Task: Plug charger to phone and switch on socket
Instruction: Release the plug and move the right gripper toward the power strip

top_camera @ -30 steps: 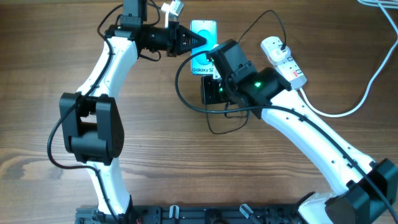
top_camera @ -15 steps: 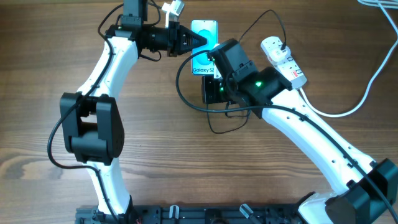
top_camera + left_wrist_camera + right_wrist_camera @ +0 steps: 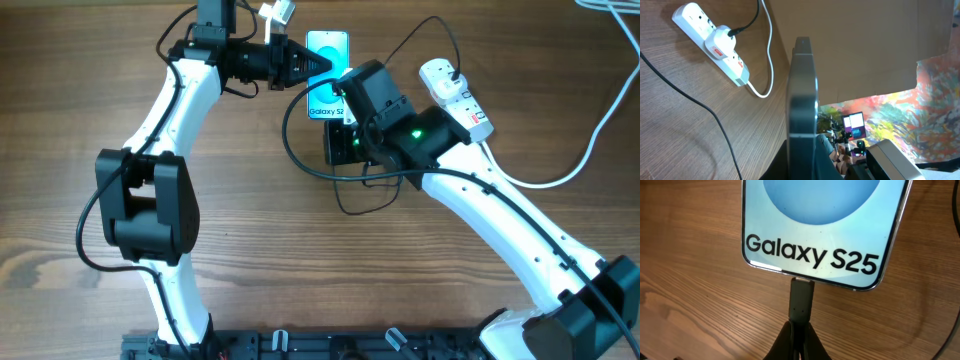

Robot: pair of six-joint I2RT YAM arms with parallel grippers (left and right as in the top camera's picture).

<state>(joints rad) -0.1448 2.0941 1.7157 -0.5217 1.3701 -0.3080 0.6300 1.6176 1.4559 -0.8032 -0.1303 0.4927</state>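
The phone point(image 3: 327, 50) is held above the wood table with its teal screen up and the "Galaxy S25" text at its near end. My left gripper point(image 3: 318, 66) is shut on the phone's screen and back at its left long edge; the left wrist view shows the phone point(image 3: 802, 95) edge-on between the fingers point(image 3: 802, 167). My right gripper point(image 3: 801, 332) is shut on the charger's black connector tip point(image 3: 802, 297), which meets the middle of the phone's point(image 3: 825, 225) bottom edge. The black cable point(image 3: 297, 150) loops to the white socket point(image 3: 456, 100), where its plug point(image 3: 455, 73) sits.
The socket's thick white cord point(image 3: 590, 130) curves off to the right edge of the table. The socket also shows in the left wrist view point(image 3: 710, 42). Slack black cable point(image 3: 360, 205) lies on the table below the right wrist. A black rail point(image 3: 300, 345) runs along the front edge.
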